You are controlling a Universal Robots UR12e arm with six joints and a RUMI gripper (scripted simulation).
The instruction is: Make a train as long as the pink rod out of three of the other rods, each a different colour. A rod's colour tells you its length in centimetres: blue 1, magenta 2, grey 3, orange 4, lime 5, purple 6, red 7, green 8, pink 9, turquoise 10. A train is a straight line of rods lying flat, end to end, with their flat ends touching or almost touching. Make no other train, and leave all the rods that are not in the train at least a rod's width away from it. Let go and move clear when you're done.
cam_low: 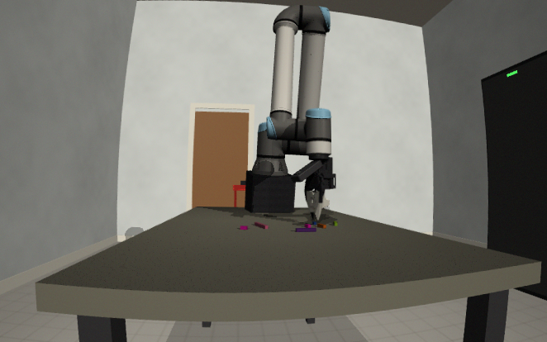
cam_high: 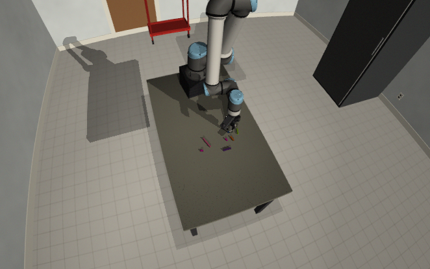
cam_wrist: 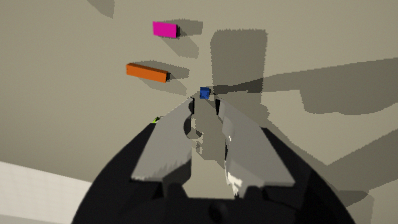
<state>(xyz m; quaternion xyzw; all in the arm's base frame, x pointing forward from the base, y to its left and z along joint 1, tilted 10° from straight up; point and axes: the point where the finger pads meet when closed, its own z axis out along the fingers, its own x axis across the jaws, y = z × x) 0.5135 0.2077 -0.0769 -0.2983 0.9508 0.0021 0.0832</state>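
My gripper (cam_low: 316, 220) (cam_wrist: 204, 99) is slightly open and empty, its fingertips low over the table. The small blue rod (cam_low: 314, 222) (cam_wrist: 204, 93) lies just beyond the tips in the wrist view. An orange rod (cam_high: 232, 138) (cam_low: 321, 225) (cam_wrist: 146, 73) and a magenta rod (cam_high: 225, 139) (cam_low: 307, 225) (cam_wrist: 164, 29) lie near it, apart. A lime rod (cam_high: 237, 131) (cam_low: 335, 223) (cam_wrist: 157, 120) is partly hidden by a finger in the wrist view. A purple rod (cam_high: 227, 149) (cam_low: 306, 230) lies towards the exterior camera. The pink rod (cam_high: 206, 141) (cam_low: 261, 225) and another magenta rod (cam_high: 201, 150) (cam_low: 243, 228) lie left.
The rods lie on the dark table (cam_high: 210, 187) (cam_low: 267, 268). The arm's black base block (cam_low: 270, 193) stands at its far end. A red cart (cam_high: 169, 27) and a black cabinet (cam_high: 353, 50) (cam_low: 522, 169) stand off the table.
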